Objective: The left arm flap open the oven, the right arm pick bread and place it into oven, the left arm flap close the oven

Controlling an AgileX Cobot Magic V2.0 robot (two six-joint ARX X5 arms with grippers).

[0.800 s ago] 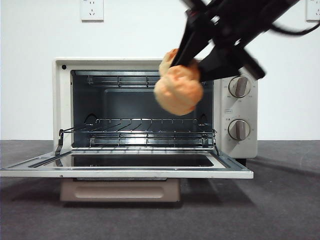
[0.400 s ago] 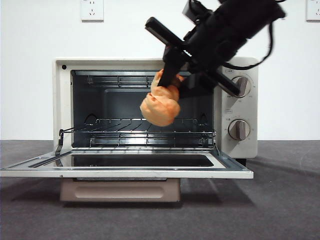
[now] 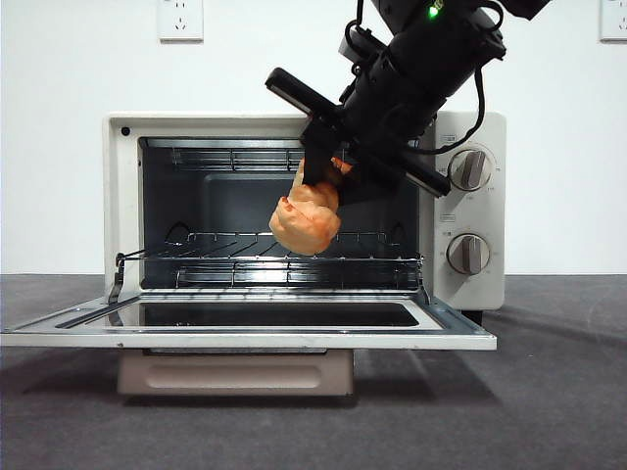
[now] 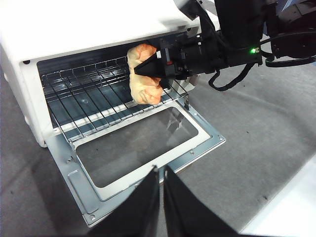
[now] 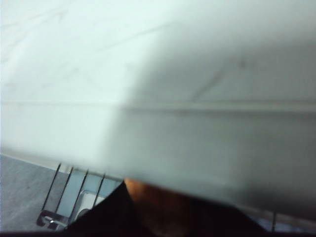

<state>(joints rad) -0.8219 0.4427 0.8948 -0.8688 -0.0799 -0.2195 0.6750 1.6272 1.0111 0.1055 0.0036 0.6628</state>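
Bread [image 3: 306, 220] hangs in the mouth of the oven [image 3: 122, 196] in the front view, pinched at its top by the right gripper [image 3: 320, 176], whose black arm slants down from the upper right with a small green light [image 3: 432, 12] showing. The bun is above the wire rack [image 3: 269, 262] and not touching it. The oven door [image 3: 245, 328] lies flat and open toward the camera, with its handle [image 3: 235, 373] below the front edge. Two knobs [image 3: 468, 169] sit on the right panel. A wall socket [image 3: 180, 18] shows above the oven.

From the left wrist view, the left gripper [image 4: 161, 178] hangs well back from the oven, over the front edge of the open door [image 4: 89, 205]; its two jaws stand nearly together with only a thin gap, and nothing is between them. Beyond it, the bread [image 4: 144, 81] sits in the right gripper's grasp [image 4: 148, 69] just inside the opening, over the rack [image 4: 89, 94].

In the right wrist view, the pale oven top [image 5: 158, 89] fills most of the frame, blurred. Below it a slice of the orange bread [image 5: 148, 197] shows between dark jaws, clamped there, with a few rack wires [image 5: 74, 190] beside it.
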